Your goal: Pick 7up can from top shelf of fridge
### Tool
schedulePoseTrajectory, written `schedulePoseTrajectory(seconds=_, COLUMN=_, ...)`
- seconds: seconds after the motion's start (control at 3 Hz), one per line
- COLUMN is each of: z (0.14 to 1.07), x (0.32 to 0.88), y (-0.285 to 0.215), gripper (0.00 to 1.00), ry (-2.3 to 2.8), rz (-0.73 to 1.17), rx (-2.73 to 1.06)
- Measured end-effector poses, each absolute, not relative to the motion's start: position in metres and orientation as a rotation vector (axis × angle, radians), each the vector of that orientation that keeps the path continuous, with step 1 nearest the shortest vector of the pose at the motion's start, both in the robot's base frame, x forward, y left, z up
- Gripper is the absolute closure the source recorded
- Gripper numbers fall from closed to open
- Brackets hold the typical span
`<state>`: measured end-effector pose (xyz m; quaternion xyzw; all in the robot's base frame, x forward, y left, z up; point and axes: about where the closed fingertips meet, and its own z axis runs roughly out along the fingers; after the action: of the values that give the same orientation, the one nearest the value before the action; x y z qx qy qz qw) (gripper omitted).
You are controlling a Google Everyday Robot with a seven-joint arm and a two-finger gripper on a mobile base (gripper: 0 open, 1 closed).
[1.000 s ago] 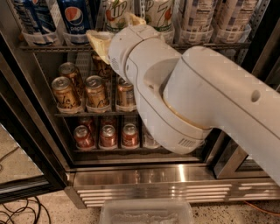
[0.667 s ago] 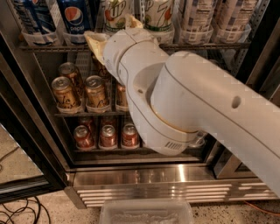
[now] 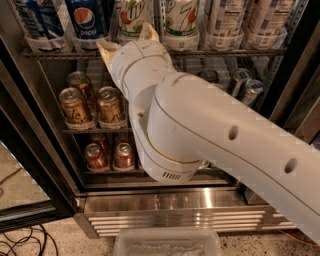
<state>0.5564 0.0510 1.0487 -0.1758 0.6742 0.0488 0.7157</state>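
End effector: the cream, two-finger end effector [image 3: 128,42] on a rounded white plastic arm [image 3: 200,125] is released, with its fingers spread and clasping nothing. It sits at the near edge of the top shelf, just below the left 7up can.
7up can: one white-silver aluminium 7up can [image 3: 132,15] with green "7UP" lettering and a red dot stands upright in a clear plastic lane on the top shelf, above the gap between the fingers.
Second 7up can: one more of the same can [image 3: 180,17] stands just right of it.
Top shelf: the grey metal wire top shelf [image 3: 240,51] carries six cans in a row.
Pepsi cans: two blue cans with the "pepsi" globe logo [image 3: 87,17] stand at the left.
White cans: two white cans with fine black print [image 3: 225,20] stand at the right. Their print is too small to read.
Middle rack: three gold cans [image 3: 110,102] are at the left and three silver-topped cans [image 3: 241,80] at the right.
Lower rack: at least two red-brown cans [image 3: 122,155].
Fridge: the stainless-steel fridge [image 3: 165,201] has a ribbed steel grille [image 3: 190,220] at its base.
Floor: a clear plastic tub [image 3: 167,242] sits nearest, and dark cables [image 3: 15,242] lie at the left.
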Motion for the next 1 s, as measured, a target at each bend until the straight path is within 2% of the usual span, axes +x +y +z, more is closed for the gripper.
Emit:
schedulePoseTrajectory(seconds=0.67, z=1.048, x=0.561, y=0.028, gripper=0.39, ry=1.494, rz=0.016, rx=-0.274)
schedulePoseTrajectory(seconds=1.0, z=1.051, x=0.562, y=0.02, gripper=0.37, ry=1.478, rz=-0.009, rx=-0.243)
